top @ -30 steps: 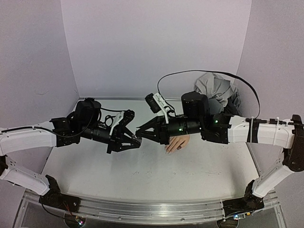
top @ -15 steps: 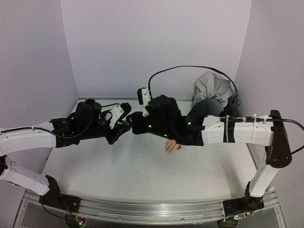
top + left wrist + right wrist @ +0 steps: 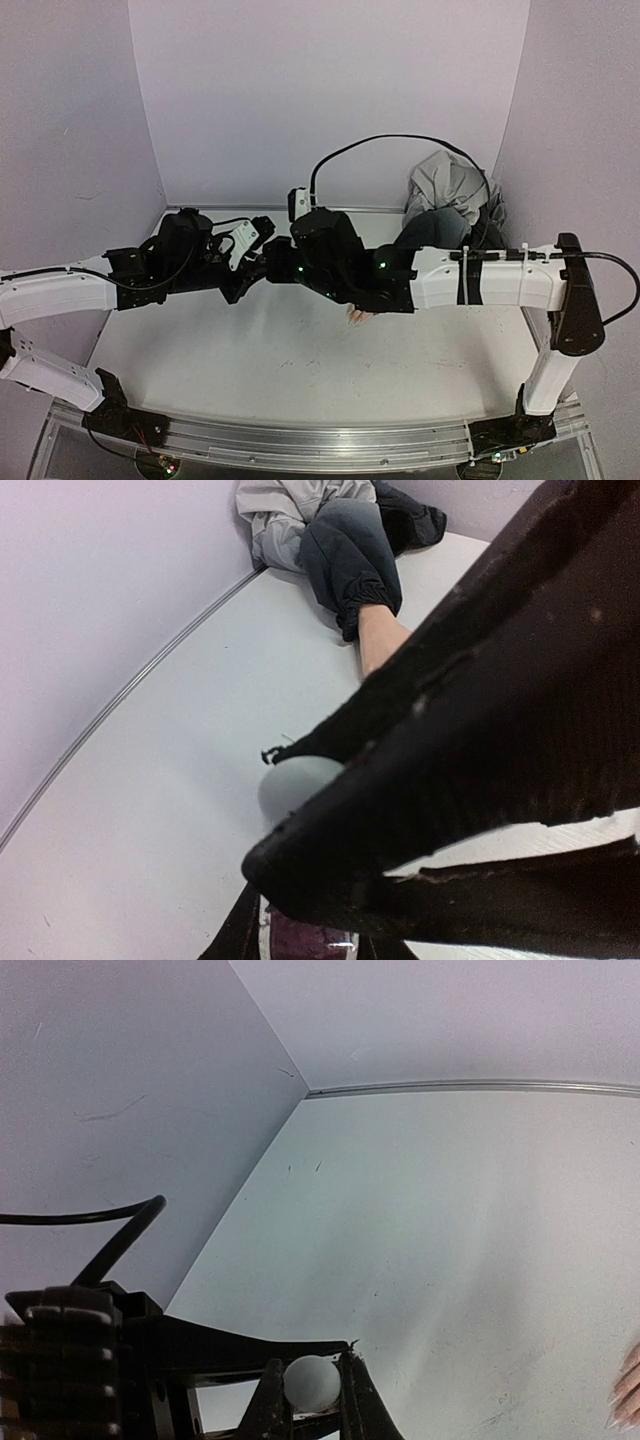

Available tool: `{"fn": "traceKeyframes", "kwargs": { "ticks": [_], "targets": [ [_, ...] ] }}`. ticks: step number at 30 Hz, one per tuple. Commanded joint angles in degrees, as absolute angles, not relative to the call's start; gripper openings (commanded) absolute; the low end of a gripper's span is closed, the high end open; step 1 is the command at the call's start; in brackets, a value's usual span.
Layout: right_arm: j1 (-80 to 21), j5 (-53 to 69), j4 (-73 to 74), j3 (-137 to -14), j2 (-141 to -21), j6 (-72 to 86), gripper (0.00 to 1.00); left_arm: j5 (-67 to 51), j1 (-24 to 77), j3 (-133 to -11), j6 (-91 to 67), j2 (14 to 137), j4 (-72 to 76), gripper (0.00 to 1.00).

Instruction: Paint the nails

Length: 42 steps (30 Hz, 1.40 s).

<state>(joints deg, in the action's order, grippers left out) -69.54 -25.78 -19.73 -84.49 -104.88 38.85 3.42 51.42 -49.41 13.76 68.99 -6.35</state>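
Observation:
My left gripper [image 3: 252, 264] is shut on a small dark maroon bottle [image 3: 300, 938], which shows between its fingers at the bottom of the left wrist view. My right gripper [image 3: 276, 262] meets it nose to nose and is shut on the bottle's round white cap [image 3: 312, 1380]. The cap also shows in the left wrist view [image 3: 298, 785], half hidden by a black finger. The mannequin hand [image 3: 357, 316] lies under my right arm, with only its fingertips showing. Its wrist [image 3: 378, 640] and navy sleeve [image 3: 350, 565] show in the left wrist view. Fingertips [image 3: 630, 1390] reach the right wrist view's edge; the nails are too small to tell.
A crumpled grey cloth [image 3: 455, 190] lies in the back right corner against the wall. A black cable [image 3: 370, 148] loops above my right wrist. Lilac walls close the table [image 3: 300, 360] at the back and both sides.
My right arm has shifted slightly left, over the mannequin hand, and closed on the white cap held out by my left gripper. The left gripper has tilted up slightly.

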Motion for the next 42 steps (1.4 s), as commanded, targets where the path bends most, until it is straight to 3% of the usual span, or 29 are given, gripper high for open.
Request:
{"fn": "traceKeyframes", "kwargs": {
  "ticks": [1, 9, 13, 14, 15, 18, 23, 26, 37, 42],
  "targets": [
    [-69.4, -24.2, -21.8, -80.5, -100.3, 40.0, 0.00, -4.2, 52.0, -51.6, 14.8, 67.0, 1.7, 0.00],
    [-68.0, -20.3, -24.9, -77.9, -96.7, 36.1, 0.00, -8.6, 52.0, -51.4, 14.8, 66.7, 1.7, 0.00],
    [-64.5, -10.7, -25.0, -74.3, -91.3, 28.9, 0.57, -13.7, 52.0, -51.4, 14.8, 66.9, 1.7, 0.00],
    [-62.5, -6.7, -25.0, -72.3, -89.6, 27.0, 0.66, -15.2, 52.0, -51.6, 14.9, 67.1, 1.6, 0.00],
    [-61.0, -1.1, -25.1, -70.6, -87.7, 24.8, 0.75, -16.7, 52.1, -51.7, 14.7, 67.2, 1.6, 0.00],
    [-57.8, 12.9, -25.4, -65.5, -82.6, 17.9, 0.84, -21.8, 52.0, -52.1, 14.1, 67.8, 1.5, 0.00],
    [-57.1, 25.1, -26.5, -61.5, -78.1, 11.8, 0.82, -32.6, 52.0, -52.7, 13.1, 69.0, 1.5, 0.00],
    [-57.1, 28.8, -27.2, -61.5, -78.1, 10.8, 0.72, -38.2, 52.1, -53.3, 12.5, 70.1, 1.4, 0.00],
    [-57.1, 33.2, -28.5, -64.1, -81.6, 10.2, 0.43, -40.8, 52.0, -53.5, 12.2, 70.5, 1.3, 0.00],
    [-57.1, 34.1, -28.5, -65.4, -83.4, 10.1, 0.42, -40.9, 52.0, -53.4, 12.2, 70.2, 1.3, 0.00]
  ]
}}
